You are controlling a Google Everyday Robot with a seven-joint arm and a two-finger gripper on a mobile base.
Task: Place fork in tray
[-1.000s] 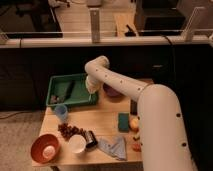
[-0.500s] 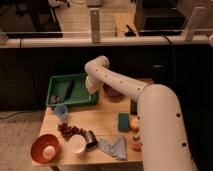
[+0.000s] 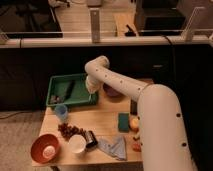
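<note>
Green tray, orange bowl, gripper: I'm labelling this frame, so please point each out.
green tray (image 3: 54, 102), camera view, on its front rim.
orange bowl (image 3: 38, 145), camera view, on its left wall.
gripper (image 3: 91, 89), camera view, at the arm's tip over the tray's right edge.

Orange bowl (image 3: 45, 148) at table's (image 3: 102, 120) front left. White cup (image 3: 76, 144) just right of bowl; grey cloth (image 3: 114, 146) farther right; blue cup (image 3: 61, 112) behind bowl.
</note>
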